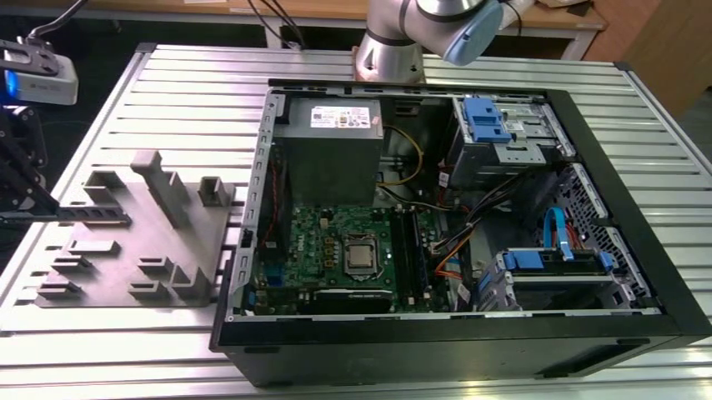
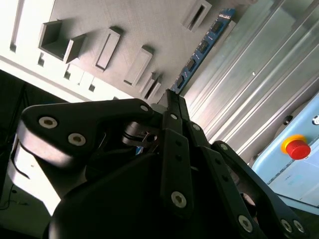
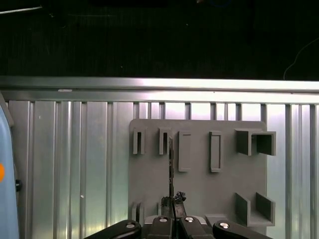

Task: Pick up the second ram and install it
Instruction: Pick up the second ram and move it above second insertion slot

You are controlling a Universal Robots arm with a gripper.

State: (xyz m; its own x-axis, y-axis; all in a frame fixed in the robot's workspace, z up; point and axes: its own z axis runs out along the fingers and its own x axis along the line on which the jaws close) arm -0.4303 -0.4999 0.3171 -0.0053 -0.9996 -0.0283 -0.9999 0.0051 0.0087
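- Closest to the lens in the second wrist view, saw the black gripper point(image 2: 169, 99) pinching one end of the second ram point(image 2: 202, 47), chips showing, beside the grey block point(image 2: 114, 20).
- Found the same pinch in the first wrist view: gripper point(image 3: 172, 201), second ram point(image 3: 170, 159) edge-on over the grey block point(image 3: 199, 189).
- Spotted gripper point(image 1: 33, 204) and second ram point(image 1: 83, 215) at the exterior view's left edge, stick level across the grey block point(image 1: 167, 242), well apart from the open computer case point(image 1: 445, 333).

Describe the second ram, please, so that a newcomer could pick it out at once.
Find the grey slotted block beside the open computer case, on the exterior view's left. There the gripper is shut on the second ram. It is a long, thin board with a row of dark chips, unlike the block's stubby grey posts.
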